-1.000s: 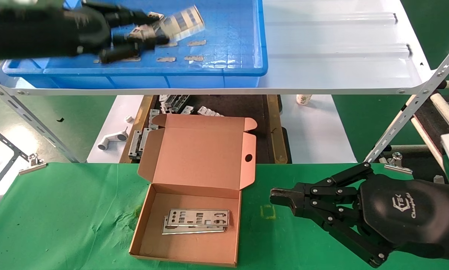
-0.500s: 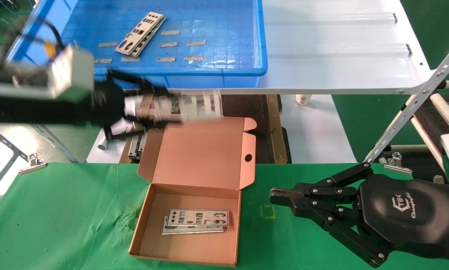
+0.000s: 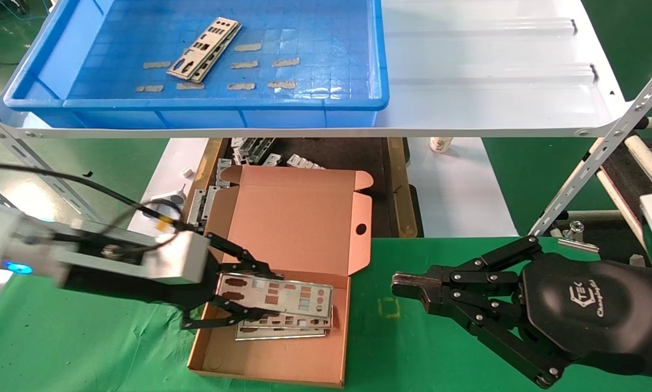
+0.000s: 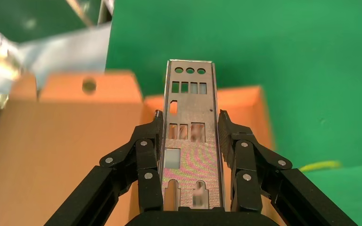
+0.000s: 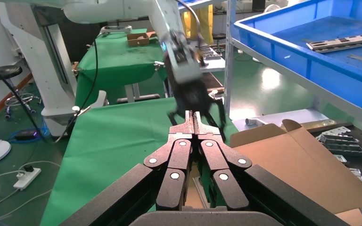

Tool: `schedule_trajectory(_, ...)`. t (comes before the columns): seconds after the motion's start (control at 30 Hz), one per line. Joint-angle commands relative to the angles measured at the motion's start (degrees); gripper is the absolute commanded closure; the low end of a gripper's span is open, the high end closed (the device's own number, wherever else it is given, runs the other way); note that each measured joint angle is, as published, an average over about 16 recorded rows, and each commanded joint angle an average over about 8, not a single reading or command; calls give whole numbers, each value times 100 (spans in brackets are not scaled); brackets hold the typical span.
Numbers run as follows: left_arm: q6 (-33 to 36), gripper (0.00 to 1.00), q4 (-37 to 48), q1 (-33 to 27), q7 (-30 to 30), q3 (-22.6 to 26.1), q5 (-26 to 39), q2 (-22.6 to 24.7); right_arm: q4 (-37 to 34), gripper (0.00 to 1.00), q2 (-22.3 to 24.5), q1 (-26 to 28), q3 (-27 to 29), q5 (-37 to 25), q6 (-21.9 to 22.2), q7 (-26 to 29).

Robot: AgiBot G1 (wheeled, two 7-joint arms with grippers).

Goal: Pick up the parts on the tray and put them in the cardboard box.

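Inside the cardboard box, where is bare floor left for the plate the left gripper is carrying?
The cardboard box floor is bare along its near edge and near-left corner, below the stacked plates. The middle is crowded: the left gripper holds its plate just above that stack. The right gripper sits parked outside.

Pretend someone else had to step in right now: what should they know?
Left hand: shut on a part, holding it over the open cardboard box.
Right hand: shut, empty, parked over the green cloth beside the box.
Done: parts in the box, at least two stacked.
Left: release this one, then fetch the parts in the tray from the blue tray.
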Motion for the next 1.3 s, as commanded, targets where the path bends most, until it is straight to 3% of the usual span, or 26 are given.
schedule_trajectory(0.03, -220, 100, 136, 117, 31, 111, 126, 117, 0, 100, 0, 0, 0, 0, 0, 0)
schedule_trajectory(0.3, -693, 100, 593, 423, 252, 267, 388, 554, 0, 100, 0, 0, 0, 0, 0, 0)
schedule_trajectory(0.37, -678, 93, 748, 440, 266, 298, 415, 647, 0, 100, 0, 0, 0, 0, 0, 0)
schedule_trajectory(0.57, -617, 18, 1252, 451, 289, 331, 415, 880, 0, 100, 0, 0, 0, 0, 0, 0)
schedule_trajectory(0.63, -639, 0, 1403, 454, 314, 329, 409, 946, 0, 100, 0, 0, 0, 0, 0, 0)
schedule_trajectory(1.3, -238, 0, 2297, 137, 687, 279, 323, 1192, 0, 100, 0, 0, -1, 0, 0, 0)
